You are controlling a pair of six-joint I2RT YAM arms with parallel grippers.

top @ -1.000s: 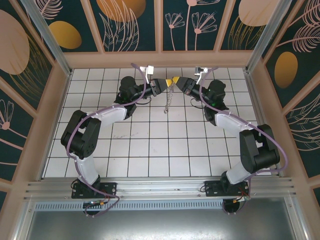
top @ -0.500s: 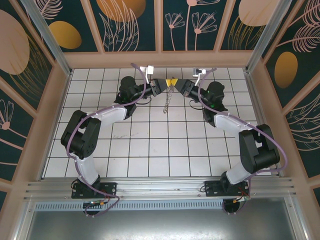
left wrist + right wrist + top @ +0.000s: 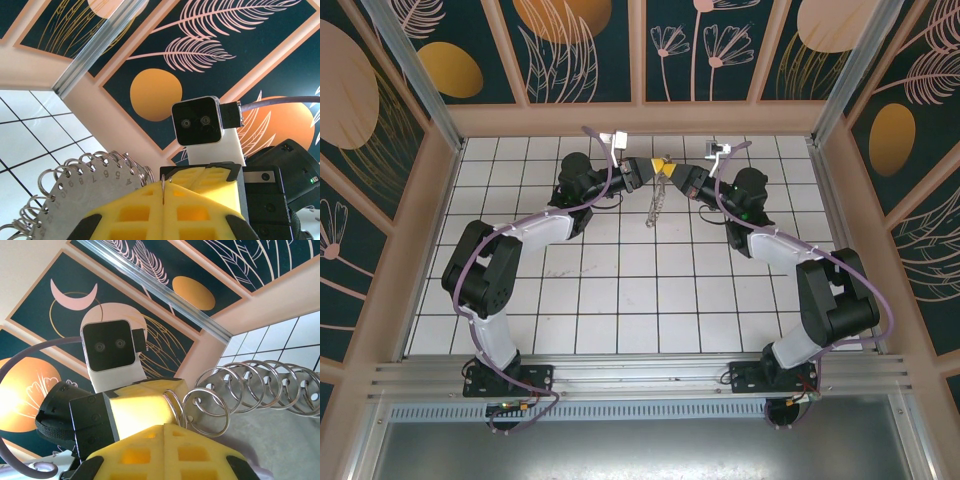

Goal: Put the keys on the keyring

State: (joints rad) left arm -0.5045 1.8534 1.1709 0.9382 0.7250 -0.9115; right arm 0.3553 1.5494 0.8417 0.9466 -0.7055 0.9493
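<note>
To the left of the keyring [image 3: 657, 203], the left arm is stretching across the white tiled table [image 3: 620, 290]. Its left gripper [image 3: 655, 165] is meeting the keyring's top end from that side. In the left wrist view this gripper's yellow fingers [image 3: 125, 217] are pressing flat together. A thin sliver of metal is standing in the seam between them, so they are pinching the keyring's edge. Just left of that seam the keyring's numbered plate [image 3: 80, 187] is fanning out. A row of wire rings [image 3: 122, 162] is threading through holes along its curved rim.

The keyring itself is hanging between the two grippers, close to the far wall. In the top view it is showing as a thin chain-like strand. It is dangling toward the near side from the spot where the yellow tips are touching.

To the right of the keyring, the right gripper [image 3: 672, 167] is pointing at the same top end from the opposite side. In the right wrist view its yellow fingers [image 3: 200, 452] are clenching with no gap between them. I cannot tell whether any part of the keyring is caught in that seam. Just beyond those fingers the wire rings are trailing off to the right. The nearest ring [image 3: 206, 411] is sitting against the left gripper's yellow finger.
</note>
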